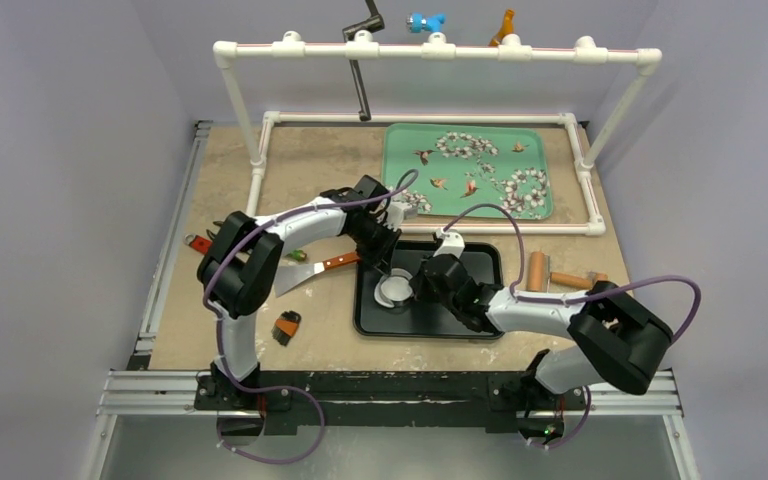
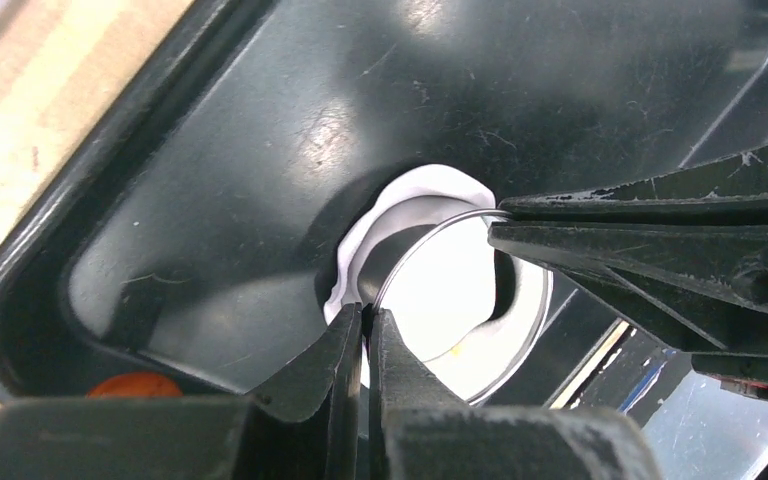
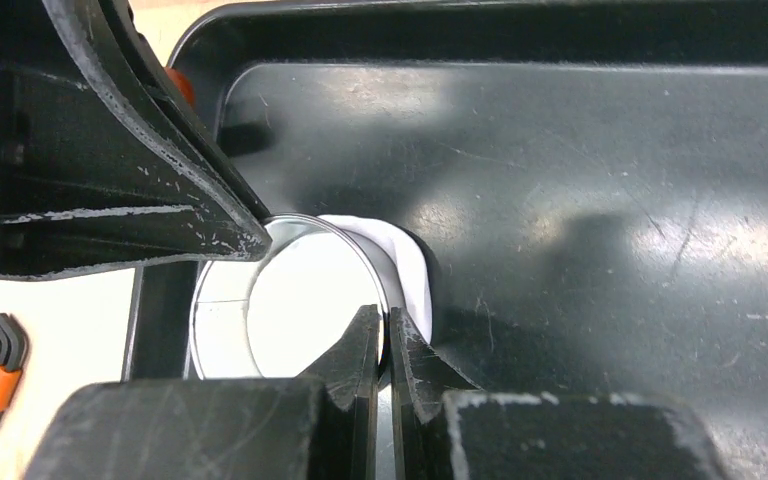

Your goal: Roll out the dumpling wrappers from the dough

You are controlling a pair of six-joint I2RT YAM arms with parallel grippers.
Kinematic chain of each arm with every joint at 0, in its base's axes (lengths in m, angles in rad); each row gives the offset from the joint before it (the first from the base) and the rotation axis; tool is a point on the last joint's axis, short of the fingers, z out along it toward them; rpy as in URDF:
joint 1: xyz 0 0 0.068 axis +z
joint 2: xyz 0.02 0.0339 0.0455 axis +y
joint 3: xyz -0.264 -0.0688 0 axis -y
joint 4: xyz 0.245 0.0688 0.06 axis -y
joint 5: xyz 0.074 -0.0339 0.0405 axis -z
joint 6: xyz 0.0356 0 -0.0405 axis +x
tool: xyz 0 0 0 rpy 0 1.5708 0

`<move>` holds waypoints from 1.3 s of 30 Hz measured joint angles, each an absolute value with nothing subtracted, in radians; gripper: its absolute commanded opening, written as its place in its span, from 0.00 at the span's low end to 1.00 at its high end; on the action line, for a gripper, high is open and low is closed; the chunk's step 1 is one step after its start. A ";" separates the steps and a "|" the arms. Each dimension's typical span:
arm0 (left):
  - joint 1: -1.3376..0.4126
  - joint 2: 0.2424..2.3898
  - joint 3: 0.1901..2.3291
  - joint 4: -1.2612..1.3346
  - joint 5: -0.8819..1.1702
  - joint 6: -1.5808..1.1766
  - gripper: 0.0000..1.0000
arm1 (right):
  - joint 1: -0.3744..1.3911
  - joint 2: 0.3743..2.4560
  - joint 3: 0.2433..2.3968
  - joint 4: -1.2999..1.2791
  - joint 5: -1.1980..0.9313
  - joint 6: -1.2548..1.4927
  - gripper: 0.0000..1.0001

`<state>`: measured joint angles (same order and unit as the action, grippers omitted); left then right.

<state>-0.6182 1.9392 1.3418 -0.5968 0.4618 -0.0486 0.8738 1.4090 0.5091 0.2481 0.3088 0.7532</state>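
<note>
Left gripper [image 2: 365, 330] and right gripper [image 3: 385, 335] each clamped the ring cutter [image 2: 430, 232] rim over dough [image 2: 430, 185] in black tray [image 2: 260, 150]; cutting looked underway; no dumpling wrappers seen set aside yet.

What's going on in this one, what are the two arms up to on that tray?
Both arms are working the metal ring cutter, which stands on white dough in the black tray. The left gripper and right gripper are each shut on the ring's thin rim, at different points. Dough shows inside the ring and pokes out past it.
</note>
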 measured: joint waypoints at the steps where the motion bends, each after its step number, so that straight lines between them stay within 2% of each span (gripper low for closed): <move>1: -0.624 1.943 1.349 -0.603 0.463 -0.046 0.00 | 0.878 1.399 0.500 0.247 0.323 0.768 0.00; 7: -0.645 1.898 1.268 -0.529 0.442 -0.034 0.00 | 0.859 1.428 0.525 0.244 0.348 0.727 0.00; 12: -0.651 1.814 1.156 -0.407 0.346 -0.032 0.00 | 0.736 1.534 0.607 0.302 0.184 0.650 0.00; 17: -0.658 1.821 1.173 -0.398 0.302 -0.032 0.00 | 0.722 1.547 0.606 0.327 0.146 0.629 0.00; 23: -0.673 1.884 1.250 -0.430 0.349 -0.033 0.00 | 0.838 1.395 0.476 0.300 0.281 0.752 0.00; 28: -0.702 1.911 1.282 -0.460 0.393 -0.033 0.00 | 0.850 1.316 0.424 0.254 0.336 0.803 0.00; 39: -0.656 1.815 1.135 -0.302 0.299 -0.042 0.00 | 0.693 1.568 0.648 0.299 0.155 0.590 0.00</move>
<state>-0.6556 1.8153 1.1347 -0.3016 0.2989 -0.0418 0.6926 1.5684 0.6483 0.2993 0.1555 0.5900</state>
